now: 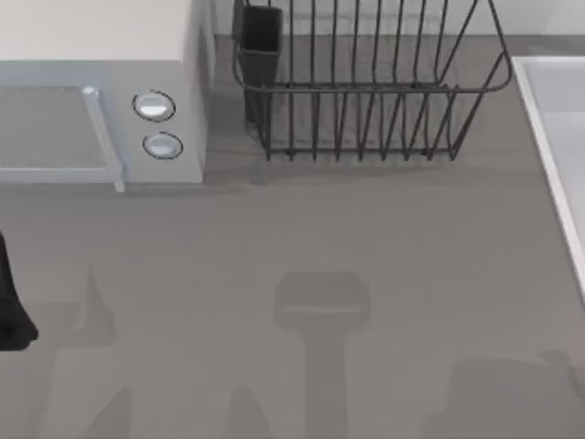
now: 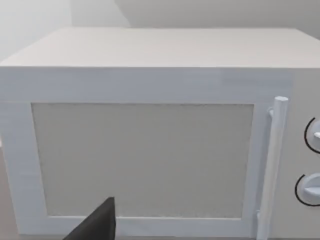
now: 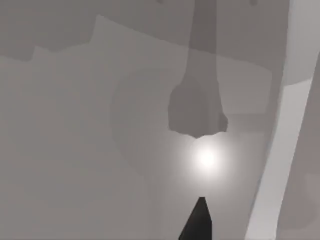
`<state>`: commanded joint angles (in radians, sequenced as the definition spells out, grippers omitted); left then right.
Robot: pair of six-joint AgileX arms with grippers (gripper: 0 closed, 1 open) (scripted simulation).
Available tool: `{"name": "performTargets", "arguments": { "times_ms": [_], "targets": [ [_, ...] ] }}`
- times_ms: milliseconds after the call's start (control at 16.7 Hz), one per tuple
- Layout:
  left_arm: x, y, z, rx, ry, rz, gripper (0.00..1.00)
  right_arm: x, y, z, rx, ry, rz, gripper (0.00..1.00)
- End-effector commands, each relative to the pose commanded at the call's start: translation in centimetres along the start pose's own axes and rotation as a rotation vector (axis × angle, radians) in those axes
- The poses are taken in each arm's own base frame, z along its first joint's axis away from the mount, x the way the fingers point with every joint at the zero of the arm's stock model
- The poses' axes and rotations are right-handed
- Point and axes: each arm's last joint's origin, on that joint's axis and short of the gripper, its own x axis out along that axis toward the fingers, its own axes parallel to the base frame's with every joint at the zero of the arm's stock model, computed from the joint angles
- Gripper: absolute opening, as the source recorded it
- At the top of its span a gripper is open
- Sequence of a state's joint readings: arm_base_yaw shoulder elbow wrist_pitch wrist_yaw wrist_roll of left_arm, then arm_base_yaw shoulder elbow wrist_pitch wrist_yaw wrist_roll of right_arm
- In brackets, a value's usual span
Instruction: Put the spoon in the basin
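The spoon is out of view. The basin lies along the table's right edge as a pale rectangle with a lighter raised rim, and the same rim runs as a pale strip in the right wrist view. My left arm sits at the table's left edge. A dark tip of my left gripper faces the microwave's door. A dark tip of my right gripper hangs over bare grey table beside the basin rim.
A white microwave with two round knobs stands at the back left, its door and handle close before the left wrist. A dark wire dish rack with a dark cup stands at the back middle. Arm shadows fall on the grey tabletop.
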<state>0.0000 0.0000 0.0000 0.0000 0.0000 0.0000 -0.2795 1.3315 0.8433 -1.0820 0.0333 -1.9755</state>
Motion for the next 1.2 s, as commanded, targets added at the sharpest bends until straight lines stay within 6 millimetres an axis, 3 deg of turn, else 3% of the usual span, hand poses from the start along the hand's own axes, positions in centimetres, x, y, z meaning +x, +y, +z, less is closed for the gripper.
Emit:
{"name": "performTargets", "arguments": {
  "times_ms": [180,480,660,900,1200],
  "targets": [
    [0.0,0.0,0.0,0.000,0.000,0.000,1.00,-1.8,0.3,0.2,0.004,0.005,-0.011,0.00],
    [0.0,0.0,0.0,0.000,0.000,0.000,1.00,-1.8,0.3,0.1,0.007,0.003,-0.008,0.00],
    [0.0,0.0,0.0,0.000,0.000,0.000,1.00,-2.3,-0.9,-0.3,0.003,-0.003,0.009,0.00],
    [0.0,0.0,0.0,0.000,0.000,0.000,1.00,-3.9,-5.4,-1.9,-0.012,-0.017,0.047,0.00],
    [0.0,0.0,0.0,0.000,0.000,0.000,1.00,-6.2,-14.6,-4.4,-0.031,-0.015,0.047,0.00]
  ]
}}
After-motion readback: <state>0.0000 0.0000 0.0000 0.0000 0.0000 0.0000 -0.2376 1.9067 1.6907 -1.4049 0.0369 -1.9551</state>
